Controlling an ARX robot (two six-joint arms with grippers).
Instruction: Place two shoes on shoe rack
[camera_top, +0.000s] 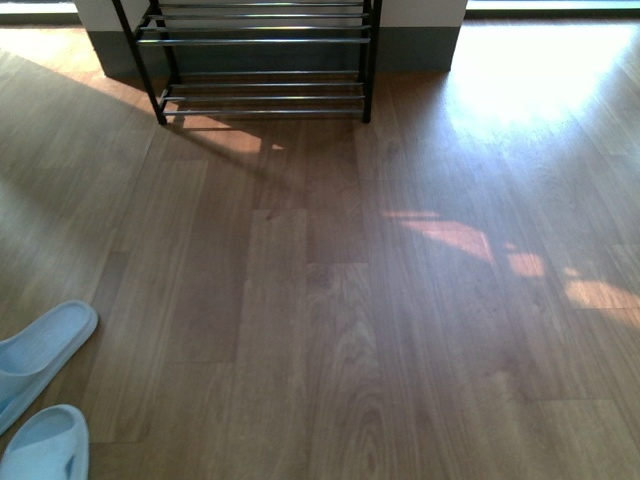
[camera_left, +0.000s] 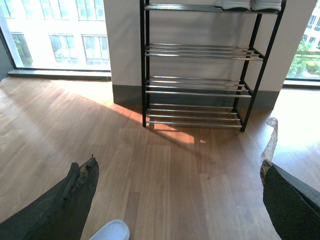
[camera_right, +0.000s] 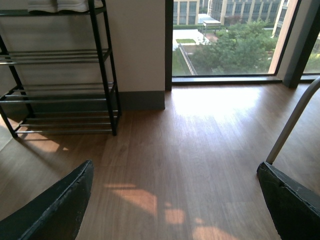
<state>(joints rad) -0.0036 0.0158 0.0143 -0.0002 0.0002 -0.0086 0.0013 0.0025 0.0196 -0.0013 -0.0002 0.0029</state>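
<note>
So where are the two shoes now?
In the wrist views, the two shoes sit side by side on the shoe rack, top visible shelf; only soles show.

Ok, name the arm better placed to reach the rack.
Left, probably: the rack stands left of centre ahead, and the left gripper points at it more squarely than the right gripper.

Two pale blue slides are lying on the wooden floor (camera_top: 330, 330) at the near left of the front view, the farther slide (camera_top: 40, 352) just ahead of the nearer slide (camera_top: 45, 448) (both cut off by the frame edge). Sunlight patches (camera_top: 460, 238) are falling across the planks. A white wall (camera_left: 125, 45) with a grey baseboard (camera_right: 142, 100) is standing at the far side, and a window (camera_right: 225, 40) beside it is showing green trees (camera_right: 240, 47).
</note>
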